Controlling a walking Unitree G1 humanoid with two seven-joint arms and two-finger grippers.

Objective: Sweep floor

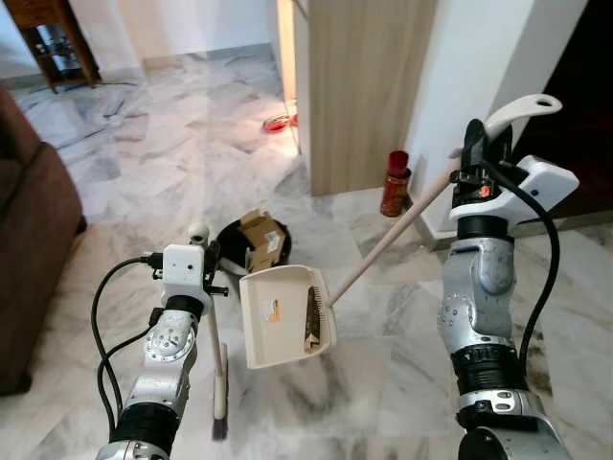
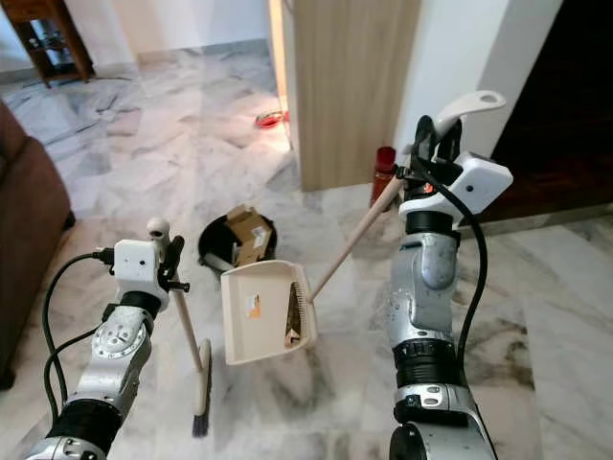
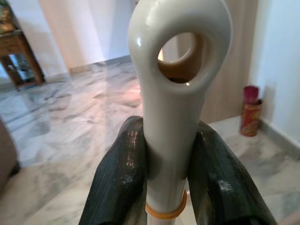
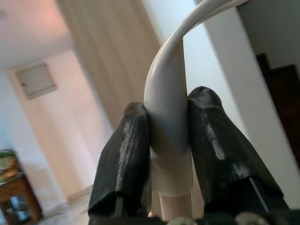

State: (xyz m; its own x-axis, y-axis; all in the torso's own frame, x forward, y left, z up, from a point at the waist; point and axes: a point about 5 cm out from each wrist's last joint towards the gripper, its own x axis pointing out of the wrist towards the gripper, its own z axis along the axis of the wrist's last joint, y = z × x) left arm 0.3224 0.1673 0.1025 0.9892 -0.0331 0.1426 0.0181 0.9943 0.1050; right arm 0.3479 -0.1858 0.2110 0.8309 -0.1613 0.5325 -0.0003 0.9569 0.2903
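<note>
At floor centre, dustpan already holds debris, right gripper clamped on its handle, left gripper clamped on broom at its 8 o'clock (bin at 11, dumping likely remains).

One broom, one dustpan, one bin, one red can.

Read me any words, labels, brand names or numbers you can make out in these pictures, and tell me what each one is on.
No text can be read here.
Dustpan: a small orange sticker, too small to read.
Red canister by the wall: printed label, too blurred to read.
Cardboard box in the black bin: marks too small to read.
</note>
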